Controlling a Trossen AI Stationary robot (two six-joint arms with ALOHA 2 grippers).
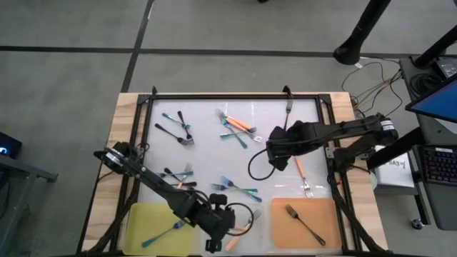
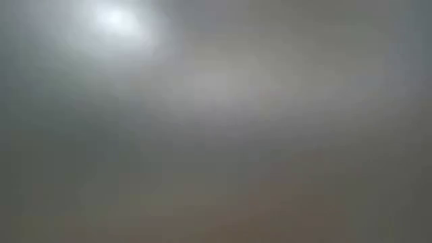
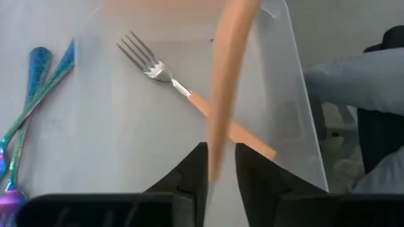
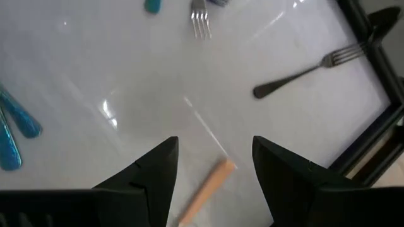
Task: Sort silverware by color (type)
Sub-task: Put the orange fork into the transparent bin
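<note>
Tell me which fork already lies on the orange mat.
The dark grey-black fork; it alone lies on the orange mat, while the other dark forks remain on the white surface.

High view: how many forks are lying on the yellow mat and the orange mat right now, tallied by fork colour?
blue-teal fork: 1, on the yellow mat
dark fork: 1, on the orange mat
orange-handled forks: 0 on either mat
Total on the mats: 2

One fork (image 1: 305, 224) on right mat (image 1: 282, 232) (alone)
</note>
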